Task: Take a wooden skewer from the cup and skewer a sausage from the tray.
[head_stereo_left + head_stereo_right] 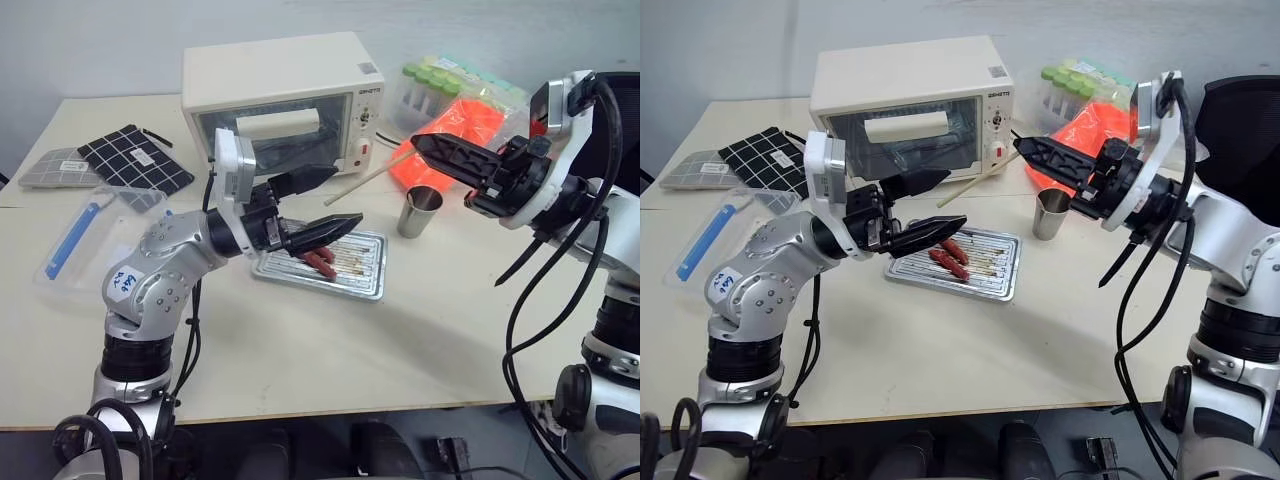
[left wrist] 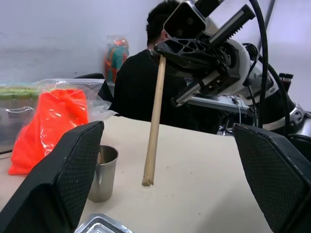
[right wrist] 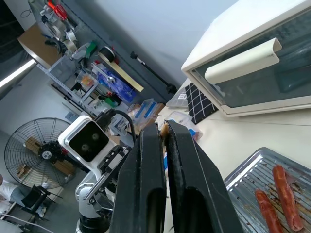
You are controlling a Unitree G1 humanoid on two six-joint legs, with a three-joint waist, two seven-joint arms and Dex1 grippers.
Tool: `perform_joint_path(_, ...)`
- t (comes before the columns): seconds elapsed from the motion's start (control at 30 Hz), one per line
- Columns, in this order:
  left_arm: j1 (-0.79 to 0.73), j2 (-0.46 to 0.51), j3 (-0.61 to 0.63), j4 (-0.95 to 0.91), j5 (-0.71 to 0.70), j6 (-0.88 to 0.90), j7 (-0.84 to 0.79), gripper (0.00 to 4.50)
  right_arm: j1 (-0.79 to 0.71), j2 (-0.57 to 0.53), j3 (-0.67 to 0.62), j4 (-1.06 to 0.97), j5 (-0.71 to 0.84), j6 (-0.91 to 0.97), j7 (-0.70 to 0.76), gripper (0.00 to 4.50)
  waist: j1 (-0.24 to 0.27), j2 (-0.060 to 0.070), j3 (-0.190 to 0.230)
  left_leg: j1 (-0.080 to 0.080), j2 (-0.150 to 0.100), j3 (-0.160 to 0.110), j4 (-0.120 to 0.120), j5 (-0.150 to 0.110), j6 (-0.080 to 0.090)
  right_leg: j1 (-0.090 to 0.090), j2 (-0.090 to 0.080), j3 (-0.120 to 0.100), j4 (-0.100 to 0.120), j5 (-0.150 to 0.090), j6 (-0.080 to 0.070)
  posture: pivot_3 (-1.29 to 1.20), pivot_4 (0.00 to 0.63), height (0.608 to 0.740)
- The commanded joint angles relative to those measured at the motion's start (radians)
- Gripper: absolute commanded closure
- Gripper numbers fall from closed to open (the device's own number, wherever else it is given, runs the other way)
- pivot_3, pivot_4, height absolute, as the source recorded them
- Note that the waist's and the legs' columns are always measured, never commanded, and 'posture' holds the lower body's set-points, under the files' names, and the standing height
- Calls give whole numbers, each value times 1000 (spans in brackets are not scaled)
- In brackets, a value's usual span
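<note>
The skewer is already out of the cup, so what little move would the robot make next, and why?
Probably the left gripper closes on the skewer's free end. Its fingers stand open above the tray with nothing between them, and both sausages lie loose there. The right gripper is shut on the wooden skewer, held in the air beside the cup, so the left gripper taking hold of it likely comes first.

lighting: even, bright indoor light from above; soft, faint shadows under the tray (image 1: 365, 281) and cup (image 1: 421, 212) on the pale table (image 1: 330, 360). glare: mild sheen on the cup and the toaster oven (image 1: 280, 95) glass. focus: head views sharp; left wrist view fingers (image 2: 58, 179) close and soft, background slightly hazy; right wrist view tilted, edges stretched.
</note>
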Motion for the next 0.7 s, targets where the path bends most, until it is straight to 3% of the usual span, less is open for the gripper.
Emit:
perform_joint_path(0.03,-20,-24,-9,13,23,-47,-2,1013,1,18,-15,-63,24,-28,5,4500,0,0,0,0,0,0,0,0,0,0,0,0,0,0,0,0,150,740)
perform_joint_path(0.27,-41,-47,-19,42,39,-68,-7,2649,16,43,-11,-92,24,-45,-5,4500,1,0,0,0,0,0,1,0,0,0,0,0,0,0,0,0,150,740)
perform_joint_path(0.6,-57,-85,-8,51,31,-69,6,2649,24,47,-11,-92,24,-51,-9,4500,0,0,0,0,0,0,1,0,0,0,0,0,0,0,0,0,150,740)
perform_joint_path(0.7,-57,-102,2,50,10,-62,17,3130,23,49,-10,-95,24,-55,-11,4500,0,0,0,0,0,0,1,0,0,0,0,0,0,0,0,0,150,740)
